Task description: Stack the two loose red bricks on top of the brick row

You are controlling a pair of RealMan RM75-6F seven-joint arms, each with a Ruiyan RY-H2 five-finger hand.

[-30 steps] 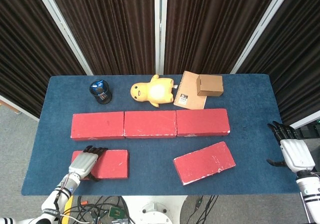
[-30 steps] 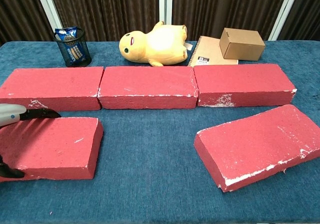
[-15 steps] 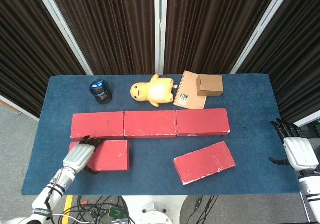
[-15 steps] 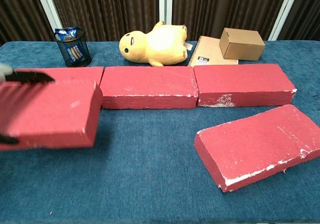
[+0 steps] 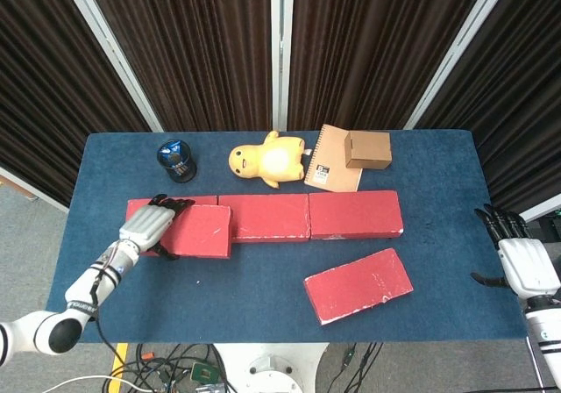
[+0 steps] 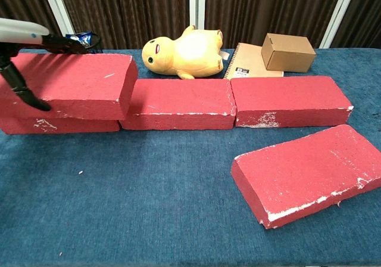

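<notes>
A row of three red bricks (image 5: pixel 307 216) (image 6: pixel 175 103) runs across the blue table. My left hand (image 5: pixel 151 225) (image 6: pixel 27 40) grips one loose red brick (image 5: pixel 197 231) (image 6: pixel 68 85) and holds it over the row's left end brick, its right end overhanging the middle brick. The other loose red brick (image 5: pixel 358 285) (image 6: pixel 306 173) lies askew in front of the row's right end. My right hand (image 5: pixel 519 261) hovers open off the table's right edge, holding nothing.
Behind the row sit a black mesh pen cup (image 5: pixel 177 161) (image 6: pixel 83 55), a yellow plush duck (image 5: pixel 267 160) (image 6: pixel 181 53), a spiral notebook (image 5: pixel 329 165) (image 6: pixel 253 69) and a small cardboard box (image 5: pixel 367 149) (image 6: pixel 288 52). Dark curtains close off the back.
My left hand lifted the loose brick off the table front and carried it back and up over the row's left end. The right hand barely shifted.
</notes>
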